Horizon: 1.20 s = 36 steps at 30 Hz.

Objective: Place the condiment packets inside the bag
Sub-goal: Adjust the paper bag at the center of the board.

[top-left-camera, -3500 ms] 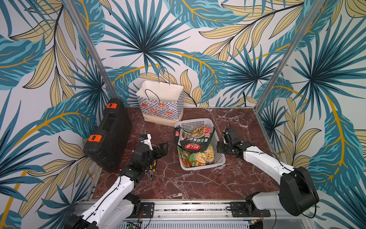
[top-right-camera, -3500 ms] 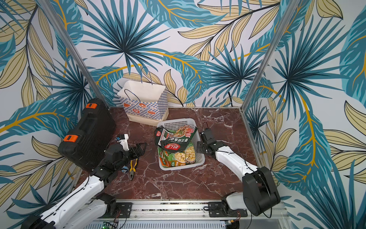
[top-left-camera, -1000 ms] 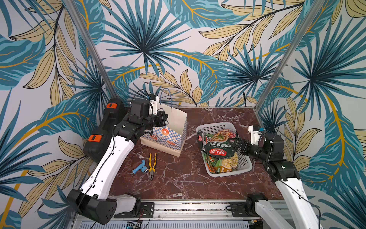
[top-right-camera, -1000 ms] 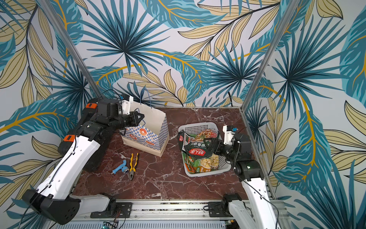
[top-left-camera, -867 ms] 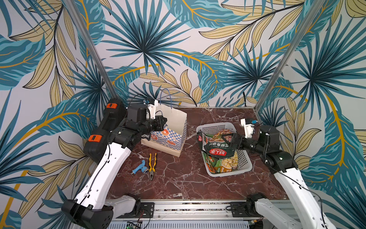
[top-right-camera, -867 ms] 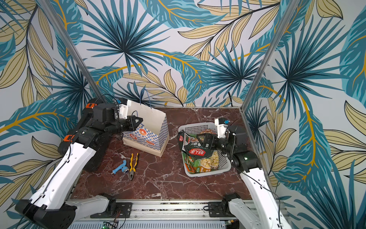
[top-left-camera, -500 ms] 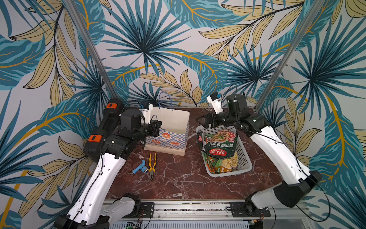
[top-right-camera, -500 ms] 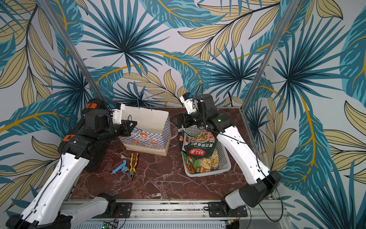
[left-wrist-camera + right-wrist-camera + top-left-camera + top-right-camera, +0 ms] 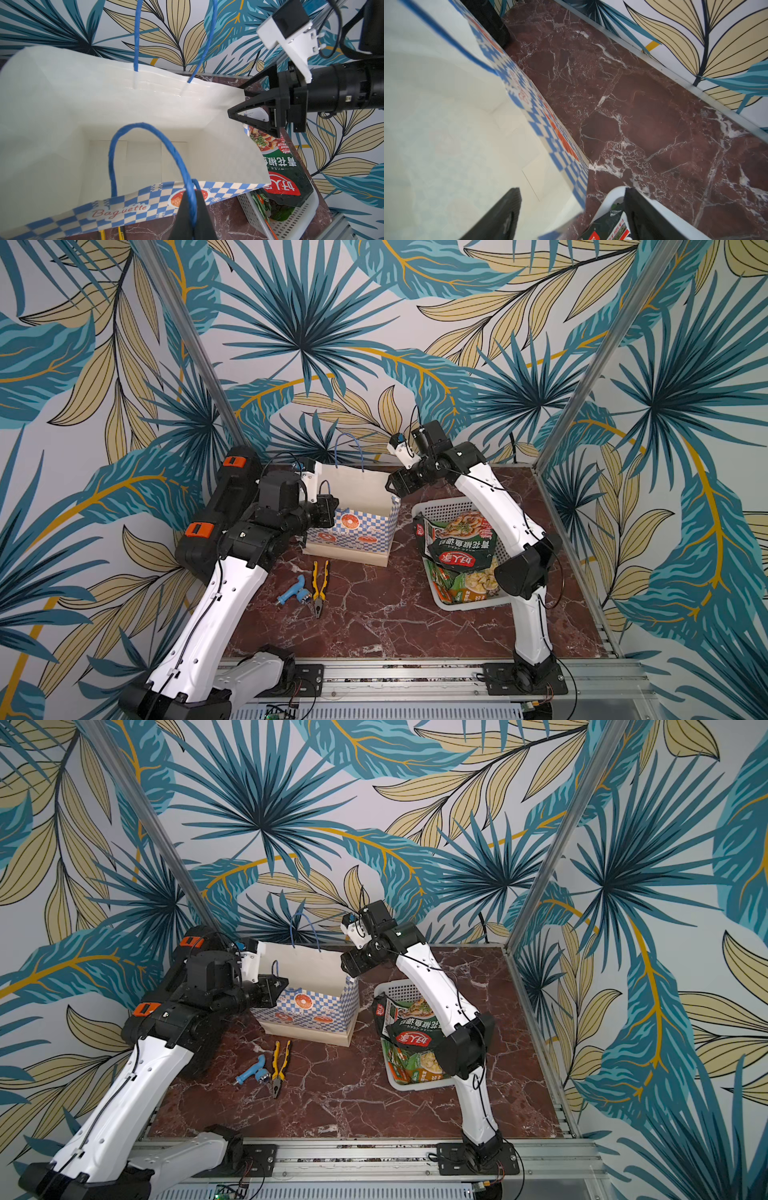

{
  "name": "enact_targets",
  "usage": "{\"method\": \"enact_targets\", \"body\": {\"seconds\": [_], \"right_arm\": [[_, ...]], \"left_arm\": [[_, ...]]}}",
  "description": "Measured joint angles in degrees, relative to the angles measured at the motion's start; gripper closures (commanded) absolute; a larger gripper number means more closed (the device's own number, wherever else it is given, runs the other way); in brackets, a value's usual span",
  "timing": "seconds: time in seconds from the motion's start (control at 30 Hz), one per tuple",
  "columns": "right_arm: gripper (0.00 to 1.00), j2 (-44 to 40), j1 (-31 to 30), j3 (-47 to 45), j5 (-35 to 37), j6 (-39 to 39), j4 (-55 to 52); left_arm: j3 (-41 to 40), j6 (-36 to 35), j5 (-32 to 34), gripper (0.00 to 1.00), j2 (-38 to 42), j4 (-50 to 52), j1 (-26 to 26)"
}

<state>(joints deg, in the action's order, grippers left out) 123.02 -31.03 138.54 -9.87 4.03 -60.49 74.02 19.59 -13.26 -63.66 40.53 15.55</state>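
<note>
The bag [image 9: 353, 518] [image 9: 309, 990] stands upright and open at the back of the table. My left gripper [image 9: 328, 510] [image 9: 192, 199] is shut on the bag's near blue cord handle [image 9: 178, 158]. My right gripper [image 9: 390, 486] [image 9: 571, 207] is open at the bag's right side wall, one finger [image 9: 500, 218] inside the mouth and the other finger [image 9: 643, 214] outside over the basket. The condiment packets lie in the white basket [image 9: 446, 510]: a large dark packet [image 9: 461, 545] [image 9: 284, 172] on top, and smaller green-orange packets [image 9: 461, 593] beneath. The bag's inside [image 9: 145, 149] shows bare.
A black tool case [image 9: 224, 506] leans at the left wall beside my left arm. Yellow-handled pliers [image 9: 320, 585] and a blue fitting [image 9: 295, 593] lie in front of the bag. Metal posts and patterned walls close in the table's back and sides.
My right arm has swung from the basket's right side across to the bag's right wall, its jaws narrowing a little. The left gripper keeps the handle; the bag has turned to face front.
</note>
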Motion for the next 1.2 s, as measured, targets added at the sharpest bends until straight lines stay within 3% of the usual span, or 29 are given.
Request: {"method": "enact_targets", "body": {"seconds": [0.1,0.3,0.47,0.83,1.1,1.2], "right_arm": [[0.41,2.03,-0.9,4.04,0.48,0.61,-0.76],[0.77,1.9,-3.32,5.7,4.79,-1.27,-1.14],[0.93,-3.69,-4.13,-3.34,10.45,-5.73,0.72],[0.91,-27.76,-7.04,-32.11,15.08,-17.18,9.81],[0.68,-34.58,-14.82,-45.9,12.63,-24.0,16.52],[0.58,-37.09,-17.46,-48.41,11.89,-25.75,17.97]], "left_arm": [[0.0,-0.39,0.2,1.0,0.0,0.0,-0.37],[0.13,-1.05,0.85,1.0,-0.72,-0.04,-1.57],[2.71,-2.16,1.57,1.0,-3.74,-0.94,-2.27],[8.98,-4.7,1.73,1.0,-11.5,-4.68,-2.64],[9.09,-4.76,2.43,0.99,-12.0,-3.76,-4.76],[9.62,-4.81,2.32,0.88,-11.98,-2.32,-5.46]]}}
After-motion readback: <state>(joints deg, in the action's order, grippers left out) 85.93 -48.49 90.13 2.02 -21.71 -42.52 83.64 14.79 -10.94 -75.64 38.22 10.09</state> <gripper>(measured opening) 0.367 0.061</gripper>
